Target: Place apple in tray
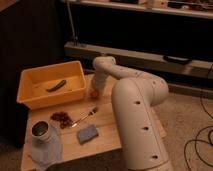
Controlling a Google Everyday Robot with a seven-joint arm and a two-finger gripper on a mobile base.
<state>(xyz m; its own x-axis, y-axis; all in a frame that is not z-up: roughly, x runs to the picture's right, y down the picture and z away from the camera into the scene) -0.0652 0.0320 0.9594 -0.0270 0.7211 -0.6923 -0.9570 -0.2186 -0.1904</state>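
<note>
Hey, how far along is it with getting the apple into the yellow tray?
Done: the gripper is down at the apple, on the wooden table just outside the tray. In hand: the pickup; whether it is gripped cannot be seen. Left: the apple is not in the tray, which holds only a dark curved item, so lifting it over the rim and releasing remain.

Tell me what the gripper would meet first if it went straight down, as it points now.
Probably the small round orange-red apple, at the tip of the gripper, right of the large yellow plastic tray; depth is unclear. Under it lies the light wooden table.
</note>
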